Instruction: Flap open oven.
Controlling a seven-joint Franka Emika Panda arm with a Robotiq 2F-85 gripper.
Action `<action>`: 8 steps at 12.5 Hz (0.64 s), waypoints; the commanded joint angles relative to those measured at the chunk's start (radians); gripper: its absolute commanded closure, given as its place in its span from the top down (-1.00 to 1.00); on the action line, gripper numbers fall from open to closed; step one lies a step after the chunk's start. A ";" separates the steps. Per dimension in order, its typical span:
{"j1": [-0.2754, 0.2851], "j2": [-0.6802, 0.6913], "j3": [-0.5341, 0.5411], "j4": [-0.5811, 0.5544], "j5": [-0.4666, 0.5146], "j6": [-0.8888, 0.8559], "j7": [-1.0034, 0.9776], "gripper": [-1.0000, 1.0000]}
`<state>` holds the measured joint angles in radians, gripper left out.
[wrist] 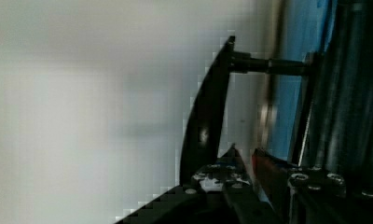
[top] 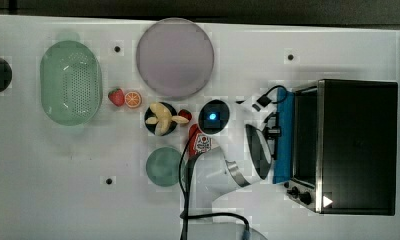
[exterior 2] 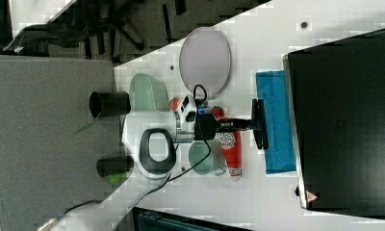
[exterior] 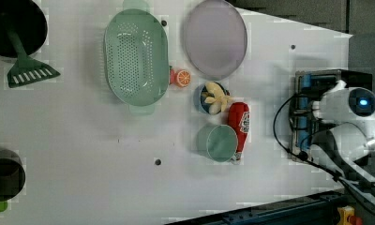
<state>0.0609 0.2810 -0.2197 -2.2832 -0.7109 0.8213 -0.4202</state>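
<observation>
Jaws [wrist: 243, 161] nearly pressed together beside oven [top: 355, 145] door handle [wrist: 205, 116]; ketchup bottle [exterior 2: 230, 149] behind.

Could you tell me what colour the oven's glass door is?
Blue; the oven door shows best in the right view.

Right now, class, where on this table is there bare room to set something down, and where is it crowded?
Free: the white table below the green colander in the top view. Crowded: between ketchup bottle and oven, where the arm works.

Green colander [top: 70, 82], purple plate [top: 174, 57], ketchup btl [exterior: 239, 123], maybe toy fruit [top: 125, 97].
</observation>
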 commanded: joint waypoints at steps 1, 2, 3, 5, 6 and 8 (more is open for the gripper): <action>0.036 0.062 0.025 0.000 -0.011 -0.004 0.131 -0.65; 0.046 0.088 0.028 0.009 -0.034 -0.004 0.180 -0.65; 0.059 0.117 0.029 0.017 -0.067 -0.004 0.234 -0.65; 0.081 0.175 0.031 0.037 -0.113 0.000 0.319 -0.65; 0.092 0.200 0.032 0.046 -0.115 0.007 0.337 -0.65; 0.108 0.235 0.032 0.067 -0.115 0.009 0.348 -0.65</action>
<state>0.1517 0.5283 -0.1829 -2.2324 -0.8149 0.8237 -0.1648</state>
